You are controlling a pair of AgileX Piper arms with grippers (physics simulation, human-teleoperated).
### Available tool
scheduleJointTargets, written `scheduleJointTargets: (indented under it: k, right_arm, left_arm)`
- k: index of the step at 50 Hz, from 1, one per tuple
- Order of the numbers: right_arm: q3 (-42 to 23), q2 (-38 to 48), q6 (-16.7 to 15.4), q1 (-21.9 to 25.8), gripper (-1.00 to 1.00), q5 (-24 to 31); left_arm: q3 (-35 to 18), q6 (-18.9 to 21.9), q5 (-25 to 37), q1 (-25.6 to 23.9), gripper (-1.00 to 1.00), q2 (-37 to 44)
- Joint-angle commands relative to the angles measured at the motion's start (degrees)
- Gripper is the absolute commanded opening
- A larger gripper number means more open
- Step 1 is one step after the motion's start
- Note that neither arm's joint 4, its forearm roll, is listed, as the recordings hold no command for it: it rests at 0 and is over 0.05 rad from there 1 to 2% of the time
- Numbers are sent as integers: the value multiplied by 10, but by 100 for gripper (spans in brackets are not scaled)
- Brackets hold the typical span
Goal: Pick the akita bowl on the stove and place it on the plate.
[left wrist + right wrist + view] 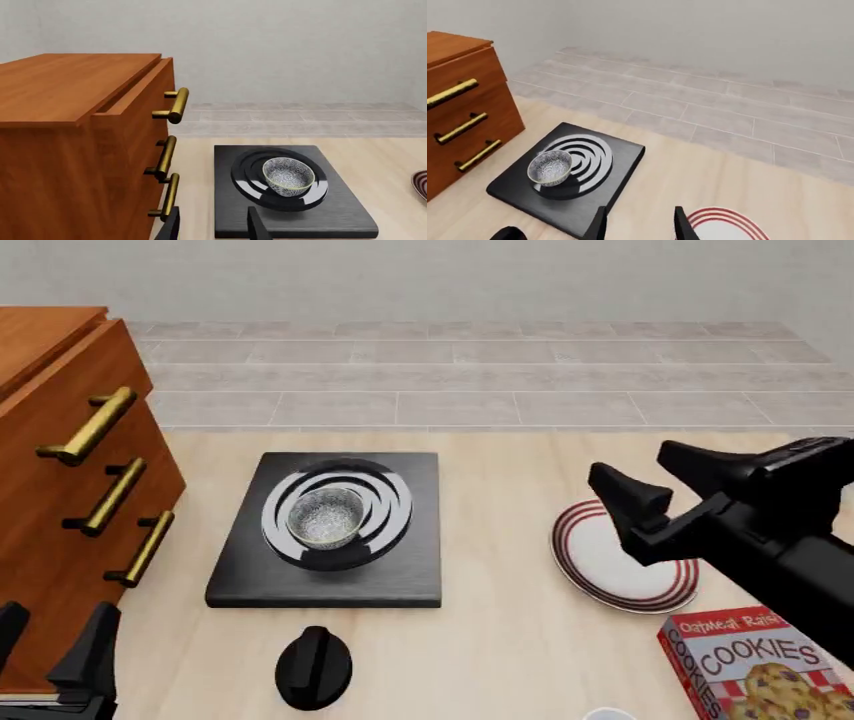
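Observation:
The akita bowl (326, 517) stands upright on the silver rings of the black stove (244, 575), left of the table's middle. The red-striped white plate (603, 570) lies to the right, partly covered by my right gripper (657, 480), which hovers open above it. My left gripper (47, 645) is open and empty at the near left corner, beside the cabinet. In the left wrist view the bowl (288, 176) sits on the stove (333, 217) just beyond the gripper (215, 227). The right wrist view shows the bowl (550, 167), the stove (624, 150) and the plate (727, 225).
A wooden drawer cabinet (60, 470) with brass handles fills the left side, close to the stove. A black round knob (314, 667) lies in front of the stove. A cookies box (754, 665) sits at the near right.

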Motion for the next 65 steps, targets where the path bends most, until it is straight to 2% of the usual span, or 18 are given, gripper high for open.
scheduleJointTargets:
  k: [1,6,7,9,16,22,28,30,33,34,36,39,44,47,51,52,55,65]
  right_arm:
    - [-73,144,2,69,100,-41]
    - [-91,196,6,83,100,-55]
    - [-122,249,28,134,100,-57]
    - [-136,259,25,146,100,-51]
    - [-168,299,28,160,100,-51]
    - [-211,364,58,196,100,-57]
    - [-222,391,70,197,100,-68]
    - [-226,403,89,195,100,-75]
    - [-231,413,85,195,100,-84]
    - [-231,419,115,210,100,-91]
    - [-236,427,112,215,100,-90]
    - [-238,429,82,206,100,-101]
    - [-242,458,104,207,100,-109]
    - [-236,473,78,198,100,-127]
    - [-245,491,90,195,100,-132]
    - [-250,496,64,191,100,-128]
    - [-256,510,90,194,100,-132]
    - [-274,543,104,196,100,-142]
  left_arm:
    - [0,0,0,0,100,0]
    - [0,0,0,0,100,0]
    - [0,0,0,0,100,0]
    - [0,0,0,0,100,0]
    - [0,0,0,0,100,0]
    - [0,0,0,0,100,0]
    - [0,0,0,0,100,0]
    - [0,0,0,0,100,0]
    - [0,0,0,0,100,0]
    - [0,0,0,0,100,0]
    - [0,0,0,0,100,0]
    - [0,0,0,0,100,0]
    - [0,0,0,0,100,0]
    - [0,0,0,0,100,0]
    - [0,0,0,0,100,0]
    - [0,0,0,0,100,0]
    - [0,0,0,0,100,0]
    - [0,0,0,0,100,0]
